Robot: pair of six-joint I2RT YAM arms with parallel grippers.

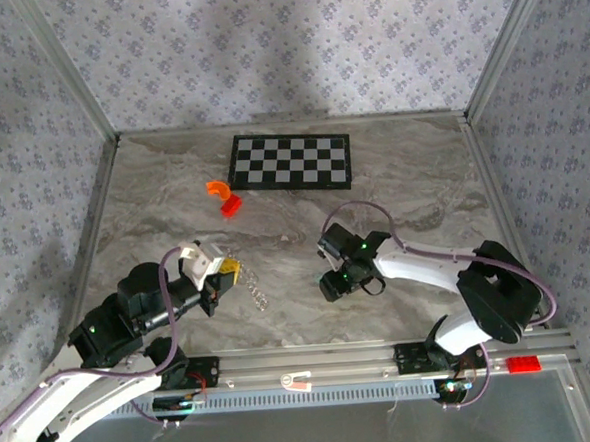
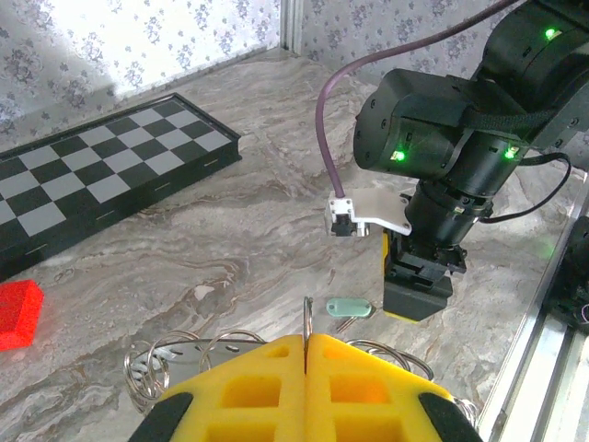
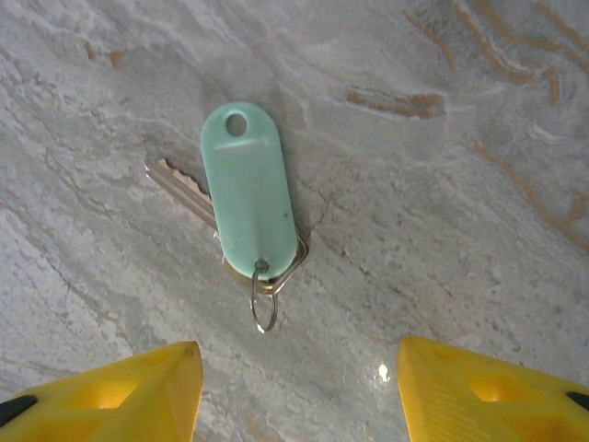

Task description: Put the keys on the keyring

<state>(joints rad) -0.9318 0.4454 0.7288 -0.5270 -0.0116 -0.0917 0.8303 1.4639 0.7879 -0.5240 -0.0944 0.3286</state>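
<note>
The left gripper (image 2: 306, 357) has its pads pressed fully together. A thin wire loop of the keyring (image 2: 308, 318) stands up out of the seam, so we take it as pinched there, and more loops spill out to either side. The right gripper (image 3: 296, 378) hangs with its fingers well apart and nothing between them, straight over the key (image 3: 248, 189).

The key lies flat on the table (image 3: 442, 230), apart from the keyring, on the near side of the checkerboard (image 1: 291, 161) by its right half. The left gripper sits on the near side of the checkerboard's left half.

We judge the task barely begun: the keyring is in hand, but the key is not picked up or threaded.

We cannot tell whether the keyring is open anywhere. The tag (image 3: 247, 157) covers much of the key's head, and the left pads cut off the lower part of the keyring.
</note>
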